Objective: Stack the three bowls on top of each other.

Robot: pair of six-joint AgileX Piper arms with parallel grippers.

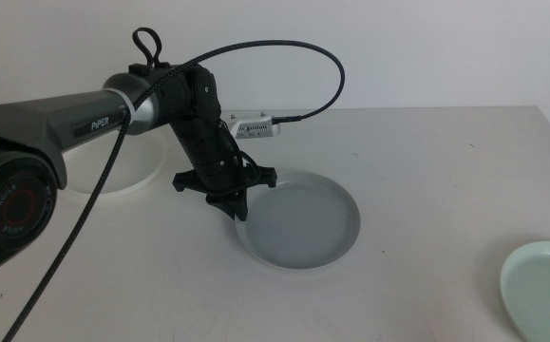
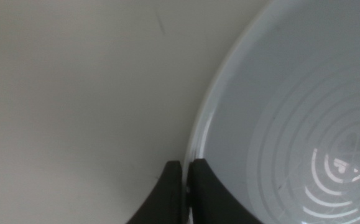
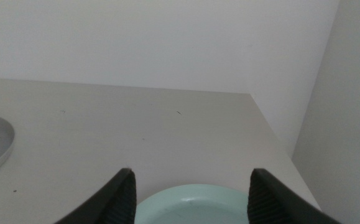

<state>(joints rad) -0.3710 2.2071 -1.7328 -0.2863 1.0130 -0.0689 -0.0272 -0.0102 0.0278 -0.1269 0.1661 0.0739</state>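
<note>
Left gripper [image 1: 236,207] is pinched onto the near-left rim of the grey-blue bowl [image 1: 303,220] mid-table. Right gripper [image 3: 191,186] waits, jaws spread, over the mint green bowl [image 1: 543,285]. White bowl [image 1: 113,171] sits behind the arm. Nothing's stacked yet, so basically all still to do.

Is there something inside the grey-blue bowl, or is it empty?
The grey-blue bowl shows only its bare, glossy bottom. The left claw is shut on its rim, and the arm covers a small part of that edge. The white bowl and mint bowl sit apart.
</note>
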